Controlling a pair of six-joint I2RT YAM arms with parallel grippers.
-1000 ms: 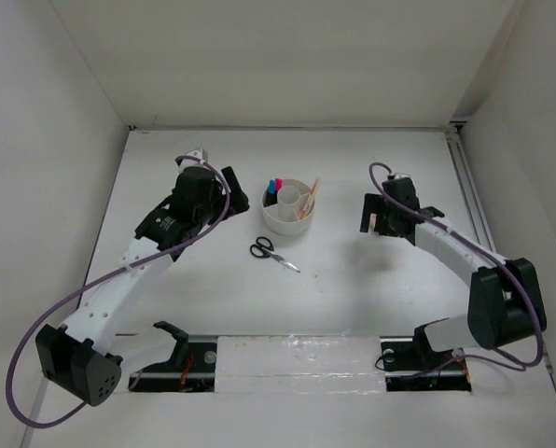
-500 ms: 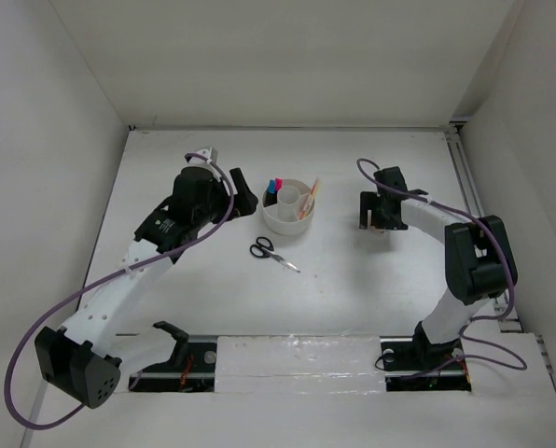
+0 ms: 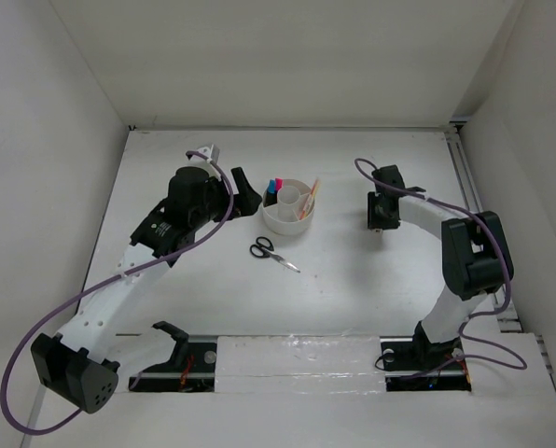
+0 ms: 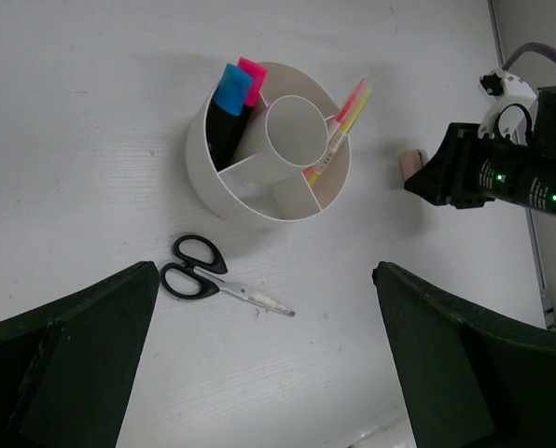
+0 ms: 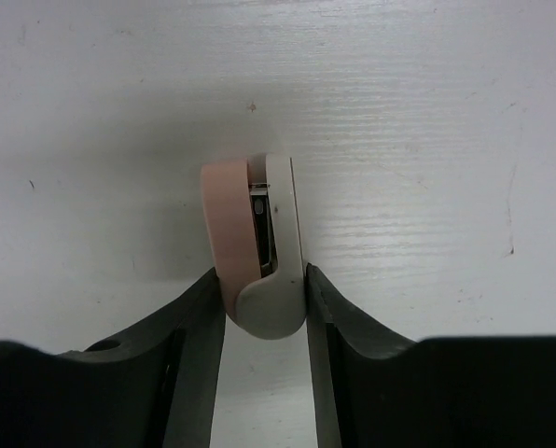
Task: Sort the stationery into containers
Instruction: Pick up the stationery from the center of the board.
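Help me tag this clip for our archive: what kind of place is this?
Likely a robot lab test booth: plain white panel walls enclose a white table, two white-and-black robot arms are bolted at its near edge, and a round white plastic tub holds staged stationery.

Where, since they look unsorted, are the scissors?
In the top view, the scissors lie on the table just on the near side of the white tub, left of centre.

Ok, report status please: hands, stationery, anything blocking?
Right hand shut on pinkish mini stapler. Left hand open, over scissors and tub. Scissors not sorted yet. No obstacle seen.
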